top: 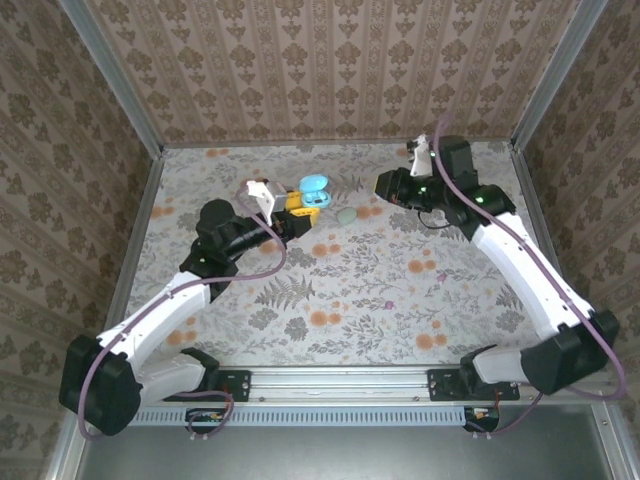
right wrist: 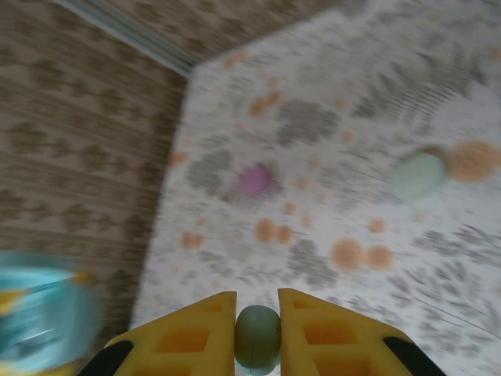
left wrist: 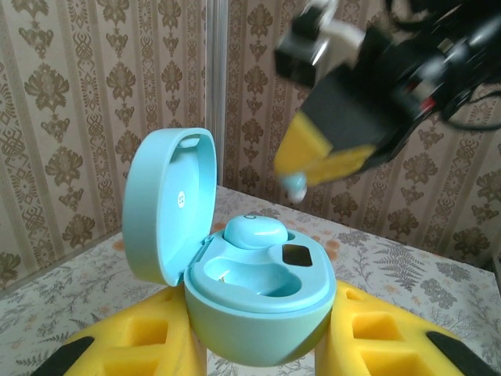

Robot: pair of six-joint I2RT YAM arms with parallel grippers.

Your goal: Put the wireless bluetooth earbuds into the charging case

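The table (top: 400,300) carries both arms' work at its far end. The left arm (top: 170,300) reaches in from the left and the right arm (top: 520,260) from the right, and their tips are near each other but apart.

The case (left wrist: 258,305) is up off the table, gripped low on its body by the left claw (left wrist: 262,333), which is clenched around it with a yellow finger on either side. The lid (left wrist: 168,204) stands open and tipped back to the left. Inside, the far socket already holds a second earbud (left wrist: 254,231). The near socket (left wrist: 243,274) is bare.

The right claw (right wrist: 257,304) is clenched on an earbud (right wrist: 257,337), pinched between its two yellow pads. From the left wrist, this claw (left wrist: 313,168) hangs above and behind the open case, to the right, with the earbud's pale tip poking out below it. It is not touching the case.

Judging by this, one earbud is in, and the step in hand is carrying the other to the case. The next move calls for bringing it over the bare socket, turning it to match the hollow, then lowering it and letting go while the left claw keeps the case level.

A pale green lump (top: 346,215) lies on the table between the claws; what it is I cannot tell.
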